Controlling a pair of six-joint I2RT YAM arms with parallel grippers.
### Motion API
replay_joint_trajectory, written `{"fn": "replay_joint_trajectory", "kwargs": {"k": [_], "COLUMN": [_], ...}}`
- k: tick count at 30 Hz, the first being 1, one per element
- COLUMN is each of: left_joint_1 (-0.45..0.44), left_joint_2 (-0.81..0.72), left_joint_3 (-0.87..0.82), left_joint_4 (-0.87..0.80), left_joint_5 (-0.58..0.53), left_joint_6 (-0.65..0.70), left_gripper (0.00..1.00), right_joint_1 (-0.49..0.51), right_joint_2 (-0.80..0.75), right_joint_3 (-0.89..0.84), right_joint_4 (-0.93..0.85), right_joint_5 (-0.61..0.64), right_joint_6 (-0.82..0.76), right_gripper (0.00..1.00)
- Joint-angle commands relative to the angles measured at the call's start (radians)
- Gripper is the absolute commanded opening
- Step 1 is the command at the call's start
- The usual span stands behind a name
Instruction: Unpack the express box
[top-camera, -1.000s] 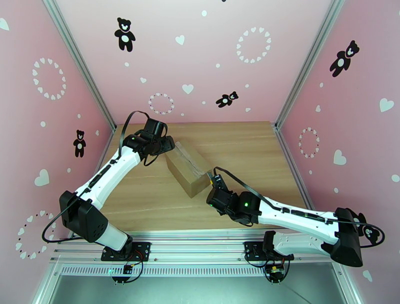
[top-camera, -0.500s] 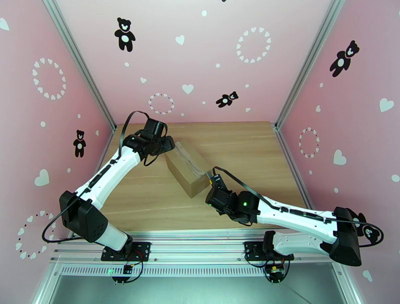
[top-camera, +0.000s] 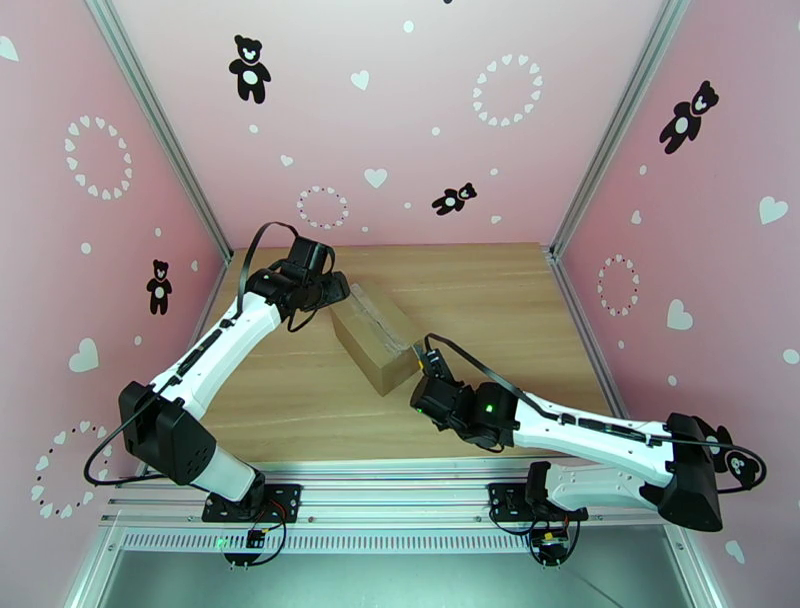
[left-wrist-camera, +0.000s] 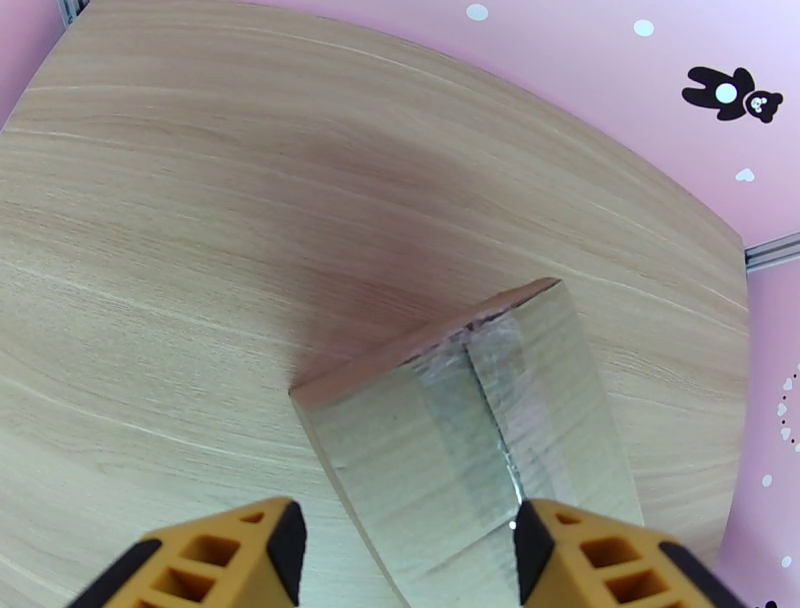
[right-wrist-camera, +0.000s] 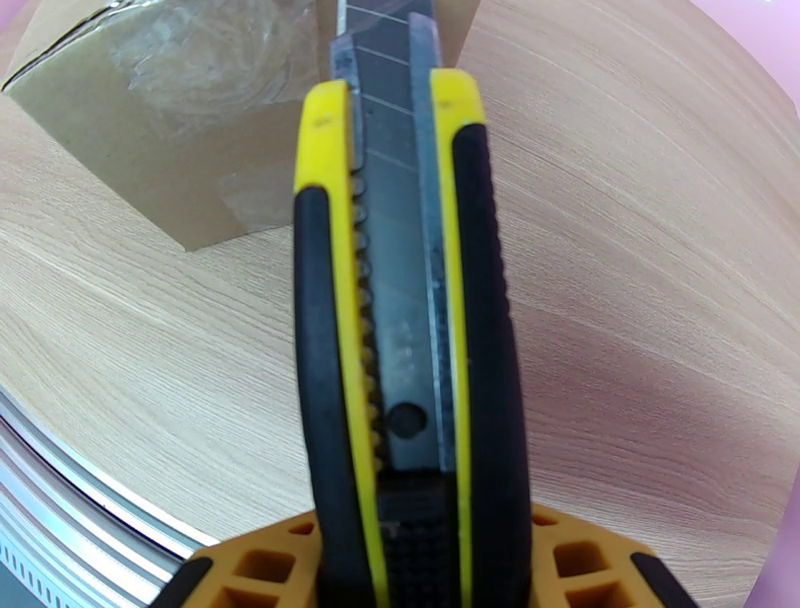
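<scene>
The express box (top-camera: 375, 335) is a brown cardboard carton with shiny tape along its top seam, lying at an angle mid-table. My left gripper (top-camera: 338, 292) is at its far left end. In the left wrist view the yellow fingers stand open (left-wrist-camera: 402, 535) over the taped top of the box (left-wrist-camera: 470, 440); I cannot tell whether they touch it. My right gripper (right-wrist-camera: 410, 560) is shut on a yellow and black utility knife (right-wrist-camera: 400, 300). The knife's extended blade points at the near end of the box (right-wrist-camera: 180, 120). From above, the right gripper (top-camera: 425, 372) sits just off the box's near right corner.
The wooden table (top-camera: 500, 300) is bare to the right of and behind the box. Pink walls with bear and heart prints close in three sides. A metal rail (top-camera: 400, 480) with both arm bases runs along the near edge.
My right arm has crept slightly left, toward the box's near corner, with the knife. The box and the left arm have not moved.
</scene>
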Motion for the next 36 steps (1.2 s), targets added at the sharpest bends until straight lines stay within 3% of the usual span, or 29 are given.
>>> {"fn": "replay_joint_trajectory", "kwargs": {"k": [1,27,36], "left_joint_1": [0.002,-0.006,-0.012], "left_joint_2": [0.004,-0.01,-0.145], "left_joint_3": [0.005,-0.03,-0.149], "left_joint_4": [0.011,0.021,-0.023], "left_joint_5": [0.016,0.036,0.036], "left_joint_6": [-0.005,-0.02,-0.051], "left_gripper": [0.62,0.61,0.59], "right_joint_1": [0.013,0.022,0.022], "right_joint_2": [0.014,0.024,0.044], "right_joint_3": [0.038,0.052,0.058], "right_joint_4": [-0.003,0.0,-0.006], "right_joint_5": [0.013,0.011,0.012], "right_joint_6": [-0.005,-0.01,-0.006], "right_gripper": [0.0,0.0,0.0]}}
